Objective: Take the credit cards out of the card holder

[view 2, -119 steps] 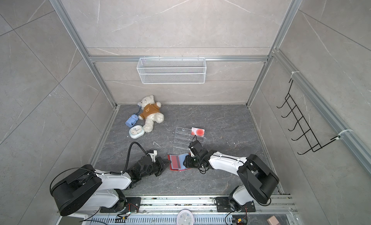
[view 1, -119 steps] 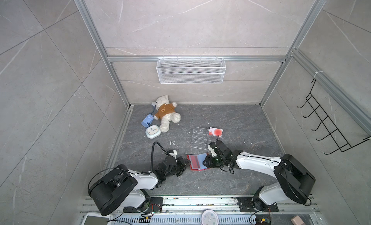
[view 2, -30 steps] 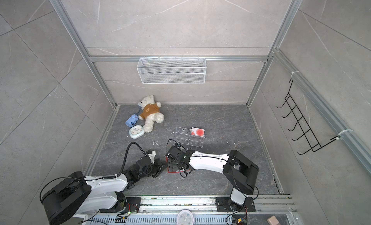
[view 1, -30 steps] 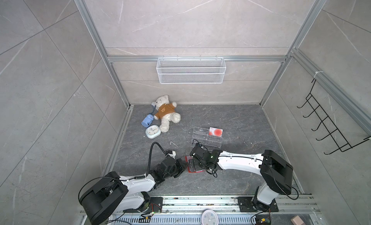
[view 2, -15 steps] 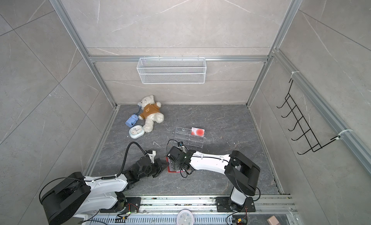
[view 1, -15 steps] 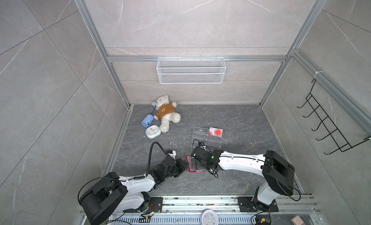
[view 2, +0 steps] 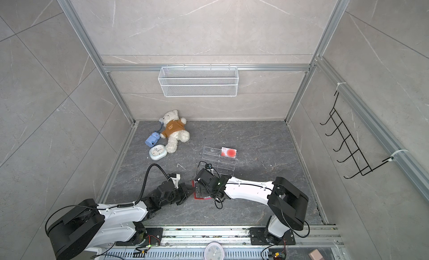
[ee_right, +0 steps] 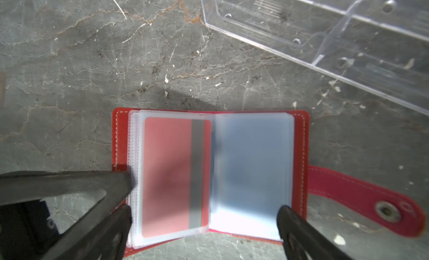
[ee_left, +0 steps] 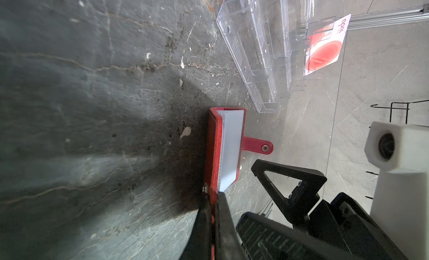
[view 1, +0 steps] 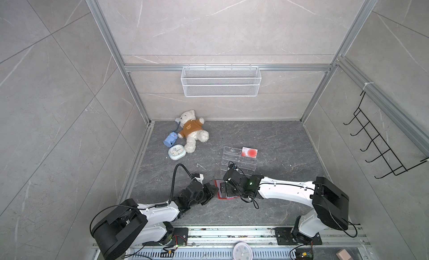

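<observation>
- The flat red leather-like card holder (ee_right: 251, 168) lies open, low centre in both top views.
- Its cover edge is pinched in the closed left gripper (ee_left: 212, 202).
- The right gripper (ee_right: 205, 209) is spread wide and empty, straddling it.

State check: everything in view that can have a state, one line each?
card holder: open, flat on the floor
snap tab: unfastened
card in sleeve: inside its sleeve, stripe side up
card in rack: standing in the clear rack
left tool: shut on the card holder's cover edge
right tool: open over the pages, holding nothing
</observation>
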